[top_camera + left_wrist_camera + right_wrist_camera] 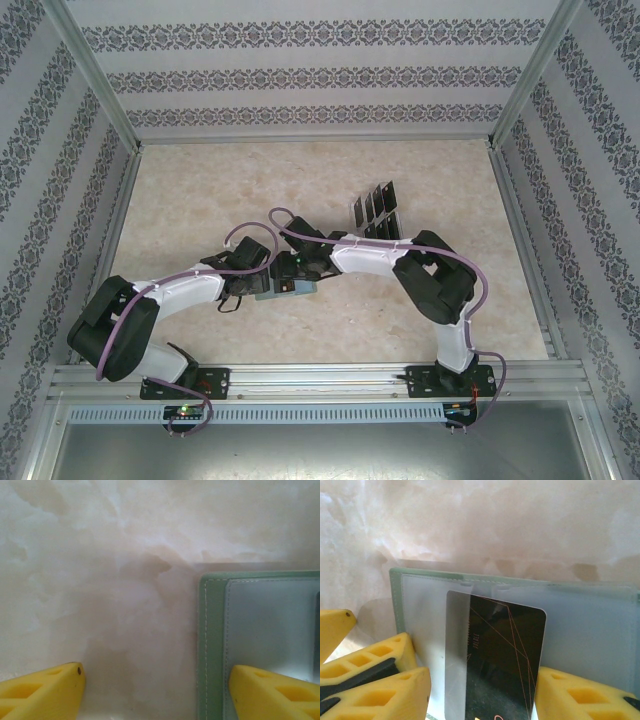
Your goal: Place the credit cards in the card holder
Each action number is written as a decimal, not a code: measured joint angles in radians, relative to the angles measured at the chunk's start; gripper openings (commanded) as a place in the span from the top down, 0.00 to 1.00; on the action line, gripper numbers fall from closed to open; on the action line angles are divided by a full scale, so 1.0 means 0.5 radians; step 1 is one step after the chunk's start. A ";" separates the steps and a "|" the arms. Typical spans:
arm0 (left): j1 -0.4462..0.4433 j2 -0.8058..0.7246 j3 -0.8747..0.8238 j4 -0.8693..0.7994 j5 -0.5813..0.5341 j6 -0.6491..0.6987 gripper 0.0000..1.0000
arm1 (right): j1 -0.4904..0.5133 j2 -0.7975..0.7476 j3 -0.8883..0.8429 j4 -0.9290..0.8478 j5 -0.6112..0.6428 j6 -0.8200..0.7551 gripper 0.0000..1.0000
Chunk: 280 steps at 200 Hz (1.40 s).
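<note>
Surface: A pale, stone-look surface (pixel 180 200) is seen from above, and patterned walls (pixel 300 60) are seen round it.
Arms: The left arm (pixel 170 295) and the right arm (pixel 430 280) are bent in toward the middle, with their tips close together.
Card holder: The green card holder (pixel 287 291) is laid flat and open near the middle of the surface, a bit closer to the near edge.
Left end effector: The left end effector (pixel 156 672) is opened wide. One yellow finger is seen over the bare surface. The other is seen over the card holder (pixel 212 645), just inside its stitched edge.
Right end effector: The right end effector (pixel 482 675) is half closed, and one credit card (pixel 505 655) lies between its fingers.
Credit card: It is black with thin orange lines. One side is tucked under a cloudy pocket (pixel 425 610) of the card holder.
Credit cards: More black credit cards (pixel 378 205) are stood up in rows, nearer the far edge and right of the middle, well apart from the card holder.
</note>
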 measured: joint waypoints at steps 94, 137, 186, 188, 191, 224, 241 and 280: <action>0.000 -0.005 -0.004 0.001 0.000 -0.024 0.22 | 0.009 0.030 0.060 -0.058 0.007 0.000 0.43; -0.001 -0.071 -0.033 -0.002 0.015 -0.046 0.19 | -0.027 -0.019 -0.011 -0.050 0.011 0.000 0.44; 0.001 -0.177 -0.033 -0.036 0.005 -0.047 0.16 | -0.053 -0.106 -0.091 -0.031 0.017 0.002 0.49; 0.002 -0.180 -0.033 -0.040 0.005 -0.047 0.16 | -0.053 -0.108 -0.095 -0.030 0.017 0.001 0.50; 0.002 -0.182 -0.033 -0.043 0.005 -0.047 0.16 | -0.056 -0.112 -0.101 -0.026 0.017 0.002 0.51; 0.006 -0.196 -0.033 -0.067 -0.002 -0.046 0.16 | -0.056 -0.118 -0.137 -0.020 0.015 0.003 0.72; 0.021 -0.206 -0.033 -0.082 -0.003 -0.046 0.16 | -0.056 -0.120 -0.153 -0.011 0.015 0.008 0.85; 0.045 -0.211 -0.033 -0.100 -0.018 -0.045 0.16 | -0.080 -0.137 -0.219 0.014 0.014 0.010 0.97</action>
